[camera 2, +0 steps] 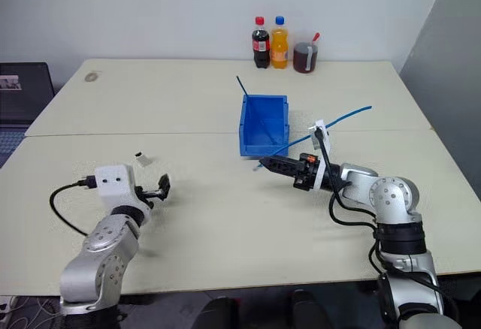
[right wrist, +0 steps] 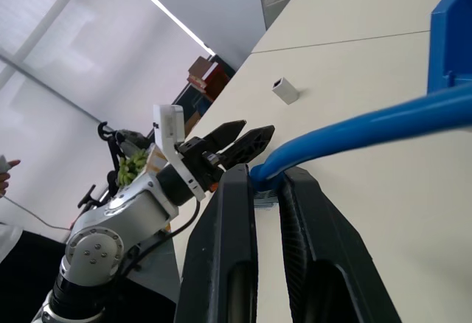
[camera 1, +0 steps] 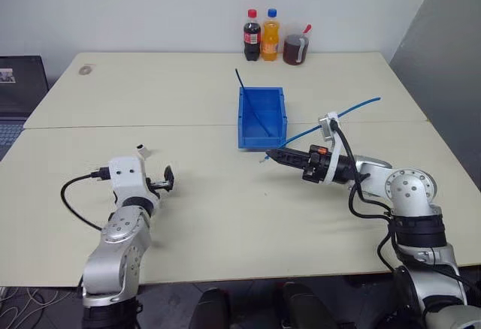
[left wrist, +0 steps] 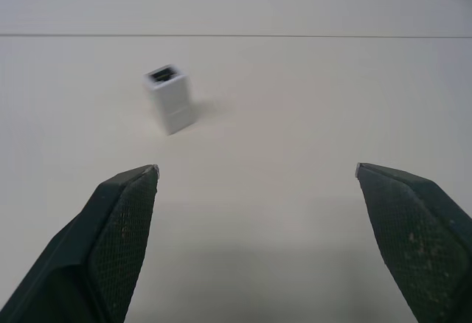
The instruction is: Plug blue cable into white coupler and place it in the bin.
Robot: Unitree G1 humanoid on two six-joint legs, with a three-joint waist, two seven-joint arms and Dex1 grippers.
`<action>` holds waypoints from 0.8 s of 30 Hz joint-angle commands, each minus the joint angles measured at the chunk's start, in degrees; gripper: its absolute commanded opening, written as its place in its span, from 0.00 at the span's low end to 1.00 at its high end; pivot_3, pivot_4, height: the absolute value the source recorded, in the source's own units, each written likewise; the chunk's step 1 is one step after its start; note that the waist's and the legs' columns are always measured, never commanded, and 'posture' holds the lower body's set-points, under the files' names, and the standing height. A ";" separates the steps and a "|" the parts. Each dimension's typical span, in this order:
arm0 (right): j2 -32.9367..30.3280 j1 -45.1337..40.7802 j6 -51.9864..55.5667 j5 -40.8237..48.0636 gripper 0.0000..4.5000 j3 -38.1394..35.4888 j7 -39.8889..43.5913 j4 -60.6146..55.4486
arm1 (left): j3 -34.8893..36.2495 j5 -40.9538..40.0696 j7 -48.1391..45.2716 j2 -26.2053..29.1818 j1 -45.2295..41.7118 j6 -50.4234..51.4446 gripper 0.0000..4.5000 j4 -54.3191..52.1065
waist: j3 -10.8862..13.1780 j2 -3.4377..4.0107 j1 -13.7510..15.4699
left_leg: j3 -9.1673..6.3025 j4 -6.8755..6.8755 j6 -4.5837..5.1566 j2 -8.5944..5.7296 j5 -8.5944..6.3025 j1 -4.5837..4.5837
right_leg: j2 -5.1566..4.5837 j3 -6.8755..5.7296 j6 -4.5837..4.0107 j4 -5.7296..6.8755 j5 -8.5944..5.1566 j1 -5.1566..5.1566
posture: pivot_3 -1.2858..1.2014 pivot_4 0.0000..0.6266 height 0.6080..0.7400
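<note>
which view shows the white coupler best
The left wrist view: the white coupler stands upright on the table, dark socket facing up, just beyond the open left pincer. Both eye views show it as a tiny white block beyond that arm; the right wrist view shows it small and distant.

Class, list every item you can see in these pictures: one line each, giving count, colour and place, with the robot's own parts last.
Table: two, cream, pushed together.
Bin: one, blue, table middle.
Stick: one, dark blue, leaning in the bin.
Cable: one, light blue, running from the right end effector past the bin's right side.
Coupler: one, white with dark end, standing on the table ahead of the left end effector.
Bottles: two, one dark cola, one orange, far edge.
Jug: one, dark liquid, right of the bottles.
Laptop: one, dark, far left.
Left end effector: black, open, nothing held.
Right end effector: black, shut on cable.
</note>
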 commanded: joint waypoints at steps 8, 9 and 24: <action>-0.43 -2.06 -1.31 -3.08 0.04 -0.40 3.60 -0.19 | 1.57 5.92 1.75 -1.03 -14.63 -15.62 1.00 25.40 | -0.01 -0.01 0.16 | -0.03 0.01 0.00 -0.03 0.00 -0.07 | -0.02 -0.08 0.02 -0.06 0.02 0.02 | 0.52 0.24 1.00; -0.65 -1.94 -1.12 -3.13 0.04 -0.63 3.67 -0.40 | 1.82 5.87 1.90 -1.15 -15.85 -16.41 1.00 27.30 | -0.01 -0.01 0.16 | -0.01 0.01 0.00 -0.03 0.00 -0.07 | -0.02 -0.05 0.02 -0.06 0.02 0.02 | 0.52 0.24 1.00; -1.51 0.84 0.31 -2.46 0.04 -2.94 0.94 -4.44 | 5.10 6.11 10.16 -4.40 -23.46 -17.49 1.00 36.97 | -0.01 -0.02 0.00 | -0.03 0.01 -0.01 -0.02 0.00 -0.05 | -0.02 -0.06 0.04 -0.01 0.03 0.02 | 0.52 0.24 1.00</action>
